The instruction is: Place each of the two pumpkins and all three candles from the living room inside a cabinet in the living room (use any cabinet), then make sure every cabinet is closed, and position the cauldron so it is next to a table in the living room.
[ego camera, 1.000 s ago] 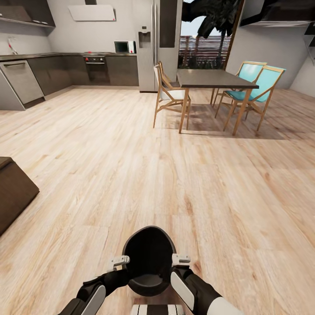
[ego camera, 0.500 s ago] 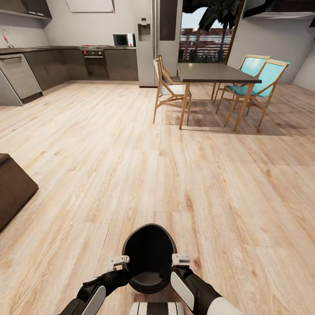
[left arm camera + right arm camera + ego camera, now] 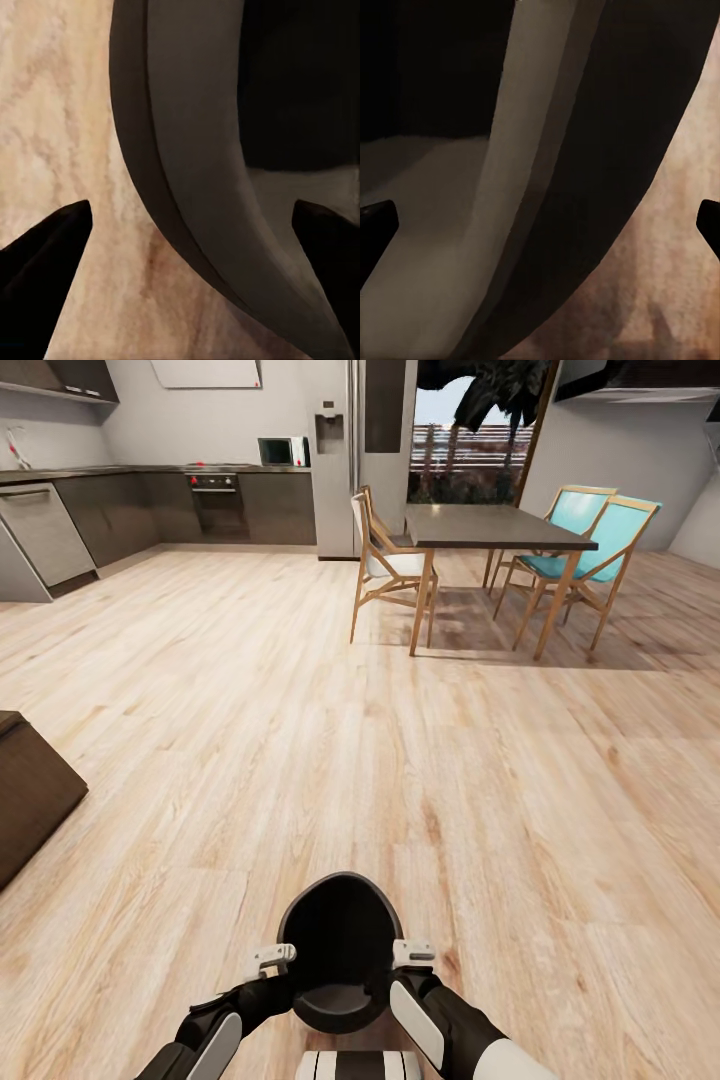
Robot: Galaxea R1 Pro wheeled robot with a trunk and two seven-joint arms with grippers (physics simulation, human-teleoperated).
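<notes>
The black cauldron (image 3: pixel 341 950) is held up in front of the robot, over the wood floor (image 3: pixel 300 760). The left pincer (image 3: pixel 272 958) grips the pot's rim on one side, and the right pincer (image 3: pixel 413 954) grips the rim on the other side. Up close, each wrist camera shows the rim going between that pincer's two dark fingers (image 3: pixel 45 247), with the cauldron's wall (image 3: pixel 532 187) very near. Far ahead of the cauldron stands a dark table (image 3: pixel 490 525) with chairs (image 3: pixel 590 550) around it. A dark brown block (image 3: pixel 30 790) sits to the left of the cauldron
</notes>
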